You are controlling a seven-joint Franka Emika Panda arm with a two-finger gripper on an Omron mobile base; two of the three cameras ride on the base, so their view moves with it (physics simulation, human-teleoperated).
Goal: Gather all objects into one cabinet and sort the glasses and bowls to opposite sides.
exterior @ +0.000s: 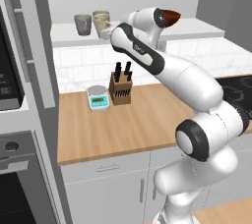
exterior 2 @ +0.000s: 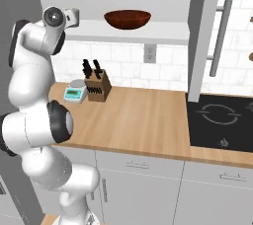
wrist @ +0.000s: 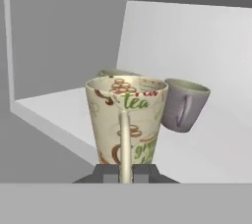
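Holding: my hand [wrist: 126,174] sits at the bottom centre of the hand view, its two dark tips drawn in close on either side of the handle of the cream mug [wrist: 127,120]; it looks like a grip on that handle, though the tips are mostly cut off by the frame edge, so I hedge on how firm it is.
Mug relative to hand: directly ahead of my tips and just above them in the hand view, upright, handle toward me, filling the middle of the frame.
Neighbours: one grey mug [wrist: 184,105] stands right of the cream one and seems almost touching it; the rim of a second cream mug [wrist: 114,72] peeps over from behind.
Mugs in left base view: they cluster at the upper left, on the shelf floor of the cabinet [exterior: 66,35], with a grey mug [exterior: 82,23] leftmost.
Bowl: the dark red-brown bowl [exterior 2: 127,19] rests at the upper centre of the right base view, on the same shelf, well apart from the mugs.
Risk, crowding: pushing further in could knock the grey mug and the other cream mug over or shove them along the shelf.
Risk, release: a handle-only hold may let the mug tilt as I let go; if its base is not flat on the shelf, it could tip.
Risk, edge: the shelf lip lies near the mug's base, so setting it too far out could drop it to the tabletop [exterior: 128,125] below.
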